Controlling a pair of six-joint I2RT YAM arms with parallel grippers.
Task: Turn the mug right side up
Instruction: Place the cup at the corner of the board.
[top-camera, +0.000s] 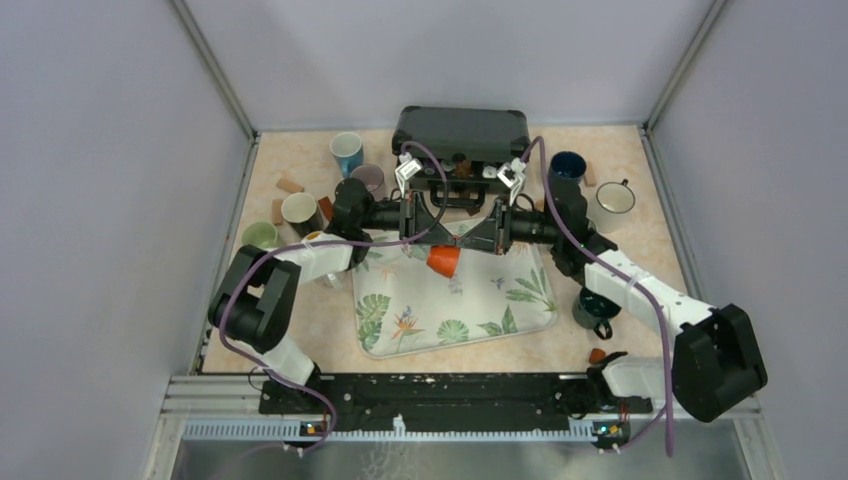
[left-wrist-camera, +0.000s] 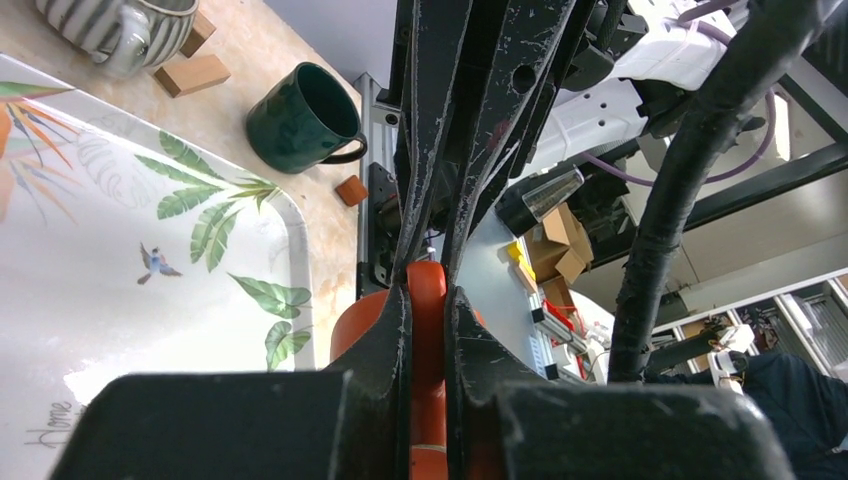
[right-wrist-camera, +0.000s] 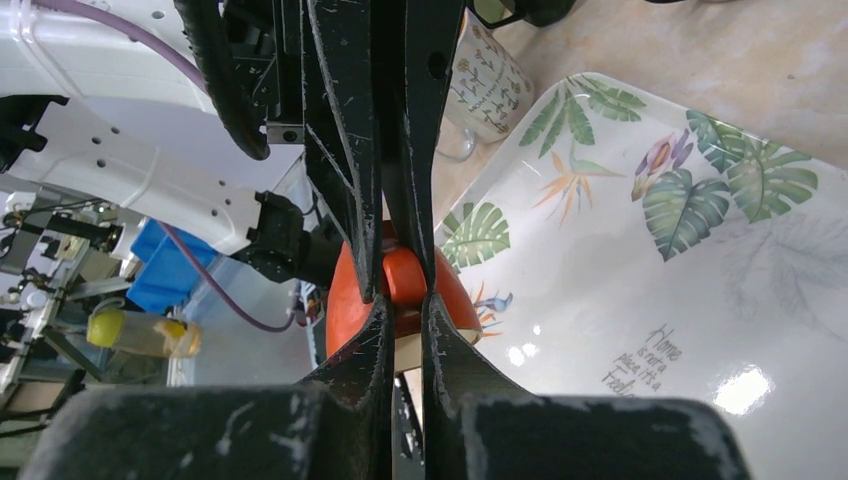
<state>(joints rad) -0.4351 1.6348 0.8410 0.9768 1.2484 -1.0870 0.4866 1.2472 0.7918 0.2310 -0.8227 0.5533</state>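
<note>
An orange mug with a white inside hangs tilted above the leaf-patterned tray, held between both grippers. My left gripper comes in from the left and is shut on the mug's handle; the orange body bulges behind my fingers. My right gripper comes in from the right, fingertip to fingertip with the left one. In the right wrist view its jaws are shut on an orange part of the mug, by the white inner rim.
A dark green mug stands right of the tray. A navy mug and a white mug sit at the back right. Several mugs crowd the back left. A black case lies at the back. Small wooden blocks lie about.
</note>
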